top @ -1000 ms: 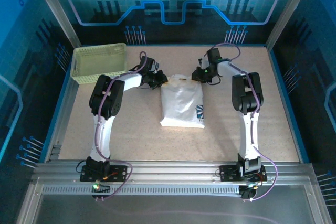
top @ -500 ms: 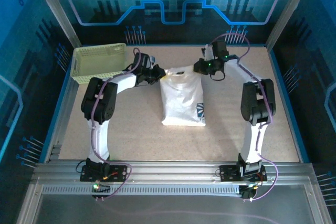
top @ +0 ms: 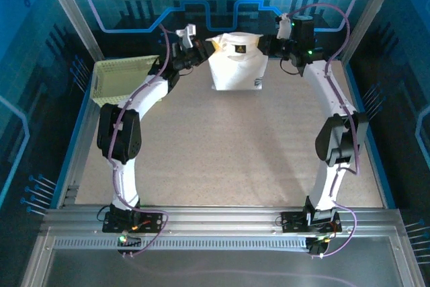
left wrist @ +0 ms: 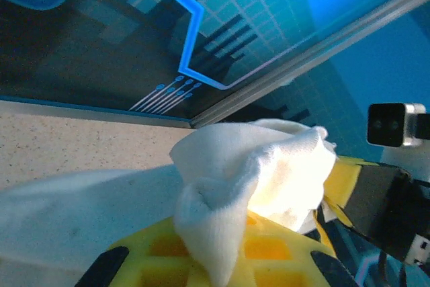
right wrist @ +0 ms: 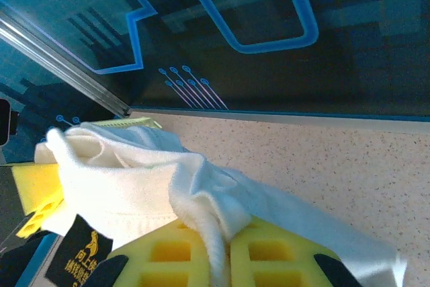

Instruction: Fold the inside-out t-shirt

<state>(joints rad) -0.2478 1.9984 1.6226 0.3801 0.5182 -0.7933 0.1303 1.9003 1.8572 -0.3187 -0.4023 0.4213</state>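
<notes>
Progress is judged mid-fold: the t-shirt (top: 236,68) is seen as a narrow, gathered panel, so the side folds are probably done, though layers can't be counted from the top view. Laying it flat and a final crosswise fold are judged left to do. The shirt is held up at the far edge of the surface (top: 228,159), stretched between the two arms. Its lower hem hangs near or on the surface; contact can't be told. The left pincer (top: 207,50) is pressed together on the top left corner, with bunched white cloth seen pinched between its yellow fingers (left wrist: 282,267) in the wrist view. The right pincer (top: 267,45) is likewise clamped on the top right corner. Cloth is white, soft and creased. A black label (top: 236,49) with gold print is shown near the top edge, and a blue graphic (top: 256,83) at the lower right corner. The lattice basket (top: 125,80) is set apart, left of the shirt.
</notes>
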